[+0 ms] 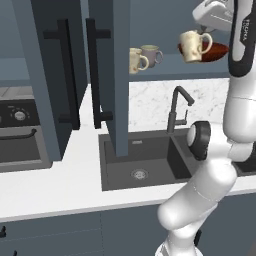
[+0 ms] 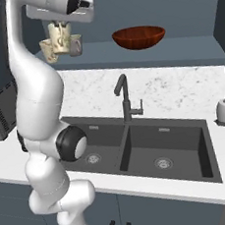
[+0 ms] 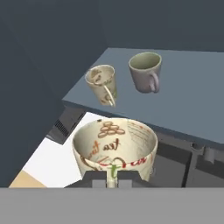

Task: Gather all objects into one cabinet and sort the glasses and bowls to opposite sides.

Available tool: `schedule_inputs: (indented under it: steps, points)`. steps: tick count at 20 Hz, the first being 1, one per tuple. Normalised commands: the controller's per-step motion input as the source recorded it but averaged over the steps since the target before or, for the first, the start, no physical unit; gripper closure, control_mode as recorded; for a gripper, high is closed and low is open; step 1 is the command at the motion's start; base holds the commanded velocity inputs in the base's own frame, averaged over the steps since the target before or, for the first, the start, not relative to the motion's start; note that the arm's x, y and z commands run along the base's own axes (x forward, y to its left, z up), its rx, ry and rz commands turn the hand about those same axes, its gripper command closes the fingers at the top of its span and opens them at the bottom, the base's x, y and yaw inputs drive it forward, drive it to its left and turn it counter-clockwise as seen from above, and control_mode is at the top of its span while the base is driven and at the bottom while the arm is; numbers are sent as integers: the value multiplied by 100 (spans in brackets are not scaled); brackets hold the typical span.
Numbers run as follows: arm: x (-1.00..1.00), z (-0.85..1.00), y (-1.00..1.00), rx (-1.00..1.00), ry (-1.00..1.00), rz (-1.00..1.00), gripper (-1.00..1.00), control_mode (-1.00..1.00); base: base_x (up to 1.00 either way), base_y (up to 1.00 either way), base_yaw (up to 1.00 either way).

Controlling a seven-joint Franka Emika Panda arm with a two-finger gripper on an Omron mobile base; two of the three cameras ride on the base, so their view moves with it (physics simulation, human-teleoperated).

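- The pincer is gripping a cream mug by its handle, above the sink.
- Two mugs are sitting on the cabinet shelf, left of the bowl.

Robot arm hides part of two shelf mugs; soap dispenser too small for detail.

Cream mug held upright; two mugs and bowl apparently resting on cabinet shelf.

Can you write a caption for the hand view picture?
Gripper pinching a cream mug near two mugs on the shelf.
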Motion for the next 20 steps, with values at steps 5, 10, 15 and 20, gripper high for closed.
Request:
schedule_inputs:
  steps: [5, 10, 15, 20]
  points:
    - [52, -65, -4, 15, -22, 0, 100, -100, 0, 0, 0]
    - [26, -25, -16, 8, -23, -5, 100, -100, 0, 0, 0]
    - [40, 0, -27, 0, -6, -22, 100, -100, 0, 0, 0]
    - [22, 0, -2, 0, -2, -9, 100, -100, 0, 0, 0]
